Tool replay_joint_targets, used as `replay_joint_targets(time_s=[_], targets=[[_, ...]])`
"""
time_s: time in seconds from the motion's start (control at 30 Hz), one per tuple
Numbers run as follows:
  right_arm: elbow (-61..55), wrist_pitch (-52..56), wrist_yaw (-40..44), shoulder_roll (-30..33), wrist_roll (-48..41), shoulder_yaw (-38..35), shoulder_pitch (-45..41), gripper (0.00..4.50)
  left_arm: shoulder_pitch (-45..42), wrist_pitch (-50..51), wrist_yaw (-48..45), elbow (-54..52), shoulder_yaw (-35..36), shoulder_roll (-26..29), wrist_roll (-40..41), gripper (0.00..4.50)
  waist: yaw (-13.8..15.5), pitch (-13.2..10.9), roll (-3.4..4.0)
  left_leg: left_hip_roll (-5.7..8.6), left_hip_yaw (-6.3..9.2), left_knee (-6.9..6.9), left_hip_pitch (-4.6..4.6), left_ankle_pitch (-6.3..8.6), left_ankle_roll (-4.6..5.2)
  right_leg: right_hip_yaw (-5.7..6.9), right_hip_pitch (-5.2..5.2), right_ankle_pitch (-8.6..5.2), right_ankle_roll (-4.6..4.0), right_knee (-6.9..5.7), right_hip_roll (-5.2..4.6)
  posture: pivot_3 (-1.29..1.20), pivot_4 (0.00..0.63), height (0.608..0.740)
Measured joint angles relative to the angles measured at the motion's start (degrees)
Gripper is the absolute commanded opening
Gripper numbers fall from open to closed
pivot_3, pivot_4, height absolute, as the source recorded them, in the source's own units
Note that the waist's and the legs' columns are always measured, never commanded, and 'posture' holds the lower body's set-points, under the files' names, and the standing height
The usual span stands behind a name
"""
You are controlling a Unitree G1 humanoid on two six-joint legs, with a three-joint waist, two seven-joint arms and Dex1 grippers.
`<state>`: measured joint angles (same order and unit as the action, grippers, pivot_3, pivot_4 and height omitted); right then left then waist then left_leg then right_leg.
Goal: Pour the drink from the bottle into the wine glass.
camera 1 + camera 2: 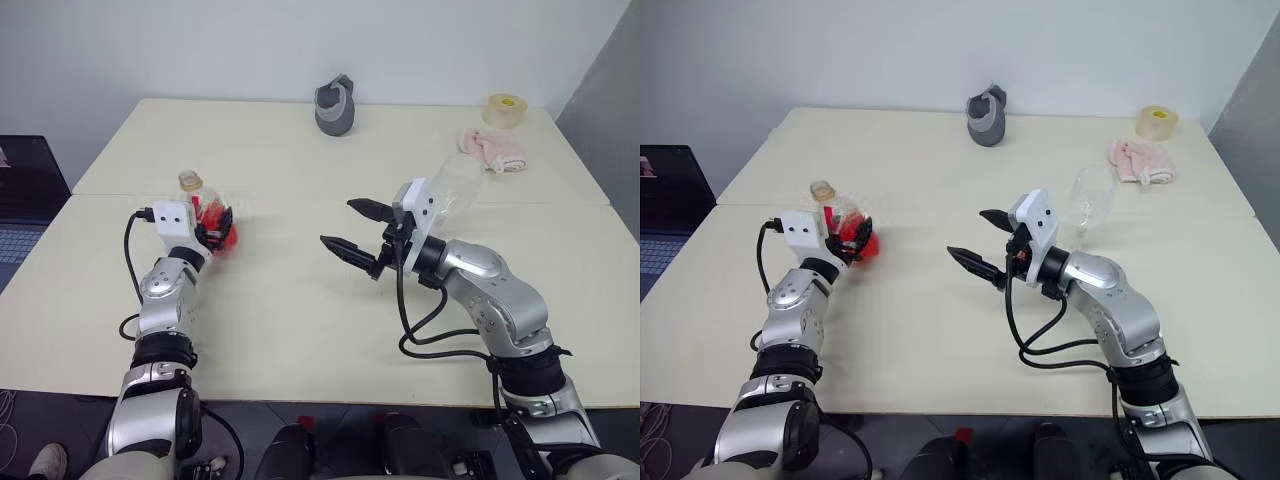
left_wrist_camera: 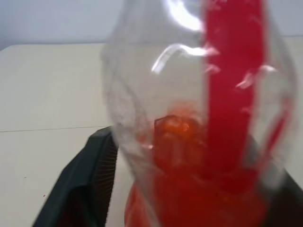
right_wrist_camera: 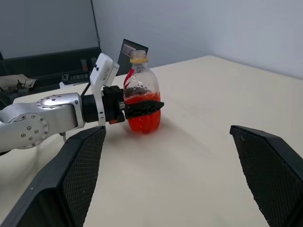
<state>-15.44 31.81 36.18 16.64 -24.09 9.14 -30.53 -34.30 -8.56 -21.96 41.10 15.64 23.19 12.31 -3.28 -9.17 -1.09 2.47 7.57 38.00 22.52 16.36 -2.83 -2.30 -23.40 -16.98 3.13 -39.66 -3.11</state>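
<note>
The bottle (image 3: pixel 141 94) stood upright on the pale table (image 1: pixel 300 330), directly between the fingers of the left gripper (image 3: pixel 142 108), its long axis vertical and the drink (image 3: pixel 143 118) pooled low. Those fingers flanked its waist; whether they pressed it or had slackened I could not tell. The right gripper (image 1: pixel 358 232), fingers spread wide and empty, hung over bare tabletop. The wine glass (image 1: pixel 1092 200) stood just beyond that wrist, nearer the right arm, well across from the bottle.
</note>
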Motion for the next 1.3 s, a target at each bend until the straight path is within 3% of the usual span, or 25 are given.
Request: replay_joint_targets(time_s=[0.3,0.73,1.03,1.3], targets=[[0.2,-0.1,0.1,0.0,0.1,0.0,0.0,4.50,1.9,2.5,-0.1,-5.1,0.0,0.0,0.3,4.44,0.0,0.0,0.00,0.00,0.00,0.00,0.00,0.00,0.00,-0.01,0.00,0.00,0.00,-0.01,0.00,0.00,0.150,0.740],[0.6,-0.5,0.3,0.0,0.2,-0.1,-0.1,4.50,11.8,13.3,2.6,-25.2,-0.2,-1.3,1.6,4.44,0.0,0.0,0.00,-0.02,0.00,0.00,0.00,0.00,0.00,-0.02,0.00,0.00,0.00,0.00,-0.01,0.00,0.150,0.740],[0.4,-0.6,1.1,0.3,0.1,0.0,0.6,4.50,21.1,20.5,5.2,-39.9,0.1,-2.6,3.7,4.44,0.1,0.0,0.00,-0.04,0.00,-0.01,-0.01,0.01,0.01,-0.03,0.03,0.00,0.00,0.03,-0.02,0.00,0.150,0.740],[-1.2,-0.6,1.2,1.4,0.1,-0.1,3.7,4.50,34.8,29.0,6.1,-56.5,0.4,-2.8,7.0,4.44,0.4,0.0,0.01,-0.06,-0.01,-0.03,-0.03,0.02,0.02,-0.03,0.09,0.00,0.00,0.09,-0.02,0.00,0.150,0.740]])
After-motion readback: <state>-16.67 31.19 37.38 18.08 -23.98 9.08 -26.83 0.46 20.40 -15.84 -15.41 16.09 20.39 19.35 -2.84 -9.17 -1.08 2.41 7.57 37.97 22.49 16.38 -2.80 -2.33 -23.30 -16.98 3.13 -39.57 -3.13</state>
